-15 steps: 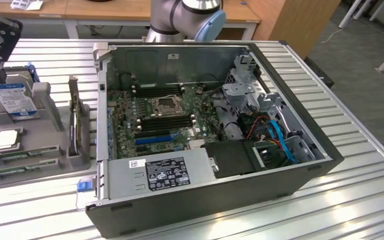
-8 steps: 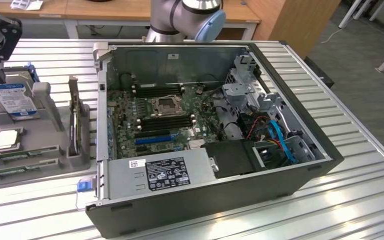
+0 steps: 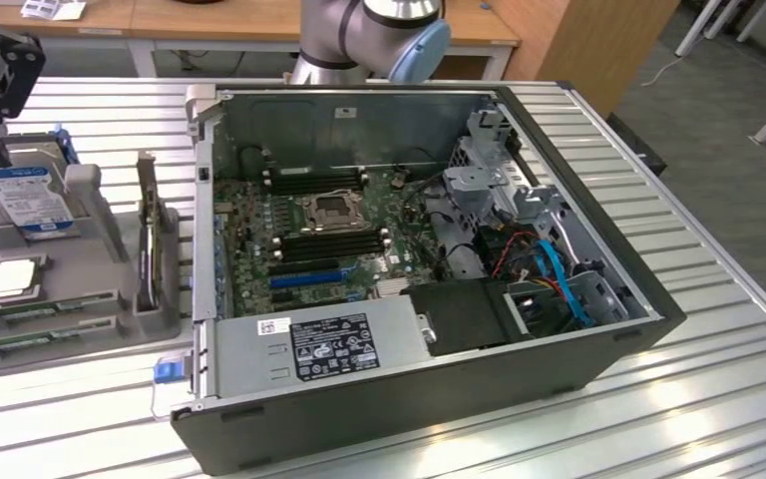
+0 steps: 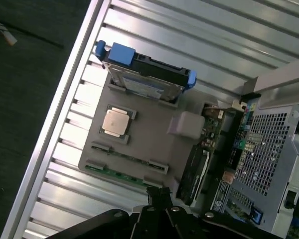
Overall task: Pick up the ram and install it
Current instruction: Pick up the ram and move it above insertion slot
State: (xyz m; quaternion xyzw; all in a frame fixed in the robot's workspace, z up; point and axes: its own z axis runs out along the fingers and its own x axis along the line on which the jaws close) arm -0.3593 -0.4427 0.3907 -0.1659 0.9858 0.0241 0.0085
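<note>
Green ram (image 4: 120, 175) lengthwise along tray's (image 4: 149, 137) edge

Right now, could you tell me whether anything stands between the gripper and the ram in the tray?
Nothing visible does. Both ram sticks lie uncovered in the grey tray, beside the processor; the gripper hangs above that tray.

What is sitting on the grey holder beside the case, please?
A hard drive, a processor, two ram sticks standing on edge and an upright card. The holder's slots beneath them are covered.
</note>
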